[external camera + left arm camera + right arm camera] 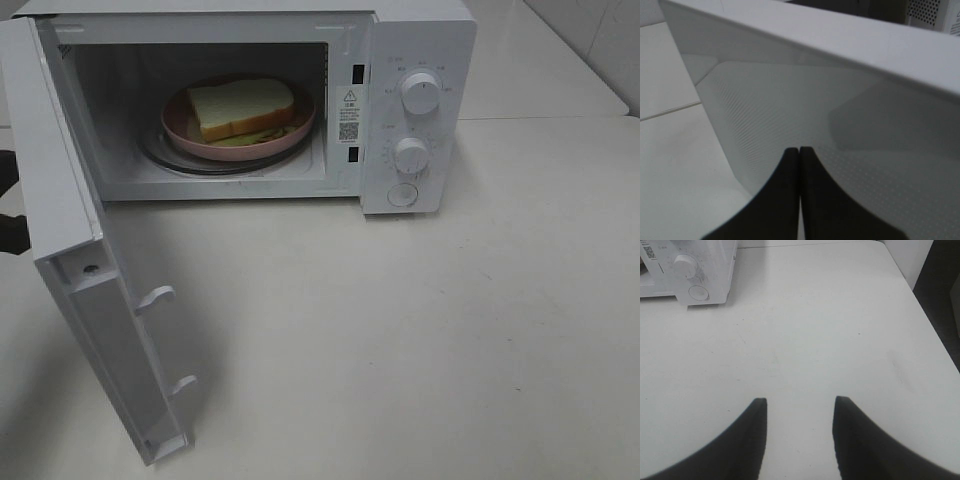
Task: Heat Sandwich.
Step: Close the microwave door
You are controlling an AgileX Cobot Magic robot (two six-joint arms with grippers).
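Right end effector (800,402): fingers about half apart, holding nothing, hanging over bare tabletop (420,340) well clear of the microwave.
Left end effector (799,150): fingers pressed together and empty, tips up against the outer face of the open door (65,220); I cannot tell whether they actually touch it.
Step in hand: I judge this to be closing the door, since the food is already loaded.
Next move: I need a steady push along the door's swing until both latch hooks (155,297) catch, then a turn of the lower knob (411,155).
Sandwich (240,108): lying flat on the pink plate (178,128), which sits on the glass turntable (158,155) inside the microwave (420,40).
Count: one sandwich, one plate, one turntable, one microwave, one door, two latch hooks, two knobs, one round button (403,195), two end effectors.
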